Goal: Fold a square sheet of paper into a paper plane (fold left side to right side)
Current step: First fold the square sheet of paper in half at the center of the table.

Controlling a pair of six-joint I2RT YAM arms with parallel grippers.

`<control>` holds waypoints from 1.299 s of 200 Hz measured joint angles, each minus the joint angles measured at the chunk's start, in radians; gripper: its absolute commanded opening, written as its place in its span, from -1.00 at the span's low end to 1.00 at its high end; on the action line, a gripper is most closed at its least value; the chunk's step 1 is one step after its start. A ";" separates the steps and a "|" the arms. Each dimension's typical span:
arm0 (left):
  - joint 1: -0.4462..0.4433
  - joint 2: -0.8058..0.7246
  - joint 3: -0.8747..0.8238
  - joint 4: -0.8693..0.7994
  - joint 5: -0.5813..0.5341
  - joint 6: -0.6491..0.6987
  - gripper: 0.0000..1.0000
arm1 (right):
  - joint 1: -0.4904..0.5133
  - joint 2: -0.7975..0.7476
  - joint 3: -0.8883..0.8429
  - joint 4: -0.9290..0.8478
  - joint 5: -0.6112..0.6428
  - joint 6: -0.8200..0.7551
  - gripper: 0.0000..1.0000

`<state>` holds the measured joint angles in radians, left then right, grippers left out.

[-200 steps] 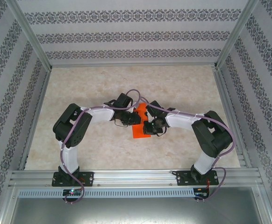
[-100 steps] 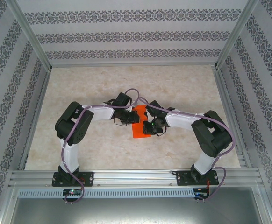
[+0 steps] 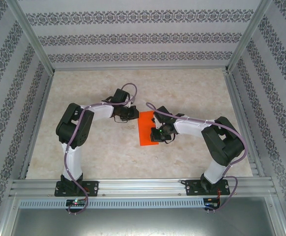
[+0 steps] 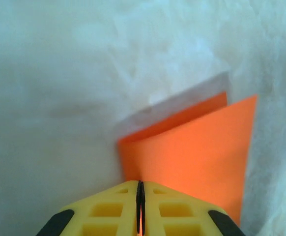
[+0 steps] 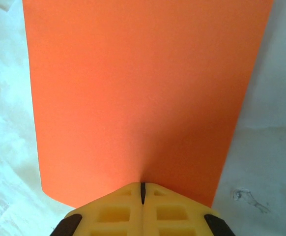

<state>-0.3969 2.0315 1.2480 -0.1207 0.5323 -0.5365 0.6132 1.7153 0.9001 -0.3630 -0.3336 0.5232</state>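
Note:
The square sheet of paper [image 3: 147,129] lies as a bright orange upright rectangle in the middle of the table. In the left wrist view the paper [image 4: 192,147] shows two layers, the upper one raised off the table and casting a shadow. My left gripper [image 4: 140,184] is slightly open at its left edge, holding nothing; from above, the left gripper [image 3: 135,117] sits at the sheet's far left corner. My right gripper [image 5: 143,186] is shut, its tips pressed down onto the paper [image 5: 143,88] near its edge. From above, the right gripper [image 3: 156,134] rests on the sheet's right side.
The pale marbled table [image 3: 99,88] is enclosed by patterned walls on three sides and by an aluminium rail [image 3: 143,187] at the near edge. Both arms reach in towards the middle, their cables looping above them.
My left arm has swung back and to the left, from over the sheet to its far left corner, so more orange shows. The right arm has barely moved.

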 measured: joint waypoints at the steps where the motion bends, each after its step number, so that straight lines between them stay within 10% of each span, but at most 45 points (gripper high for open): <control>1: 0.001 0.001 0.001 0.000 0.000 0.000 -0.74 | 0.000 0.000 0.000 0.000 0.000 0.000 -0.92; 260: -0.082 0.002 -0.085 0.136 0.089 -0.040 -0.79 | 0.000 0.007 0.009 -0.007 0.000 -0.002 -0.92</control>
<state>-0.4786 2.0338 1.1625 0.0154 0.6216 -0.5770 0.6132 1.7226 0.9089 -0.3698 -0.3336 0.5217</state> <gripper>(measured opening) 0.108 0.045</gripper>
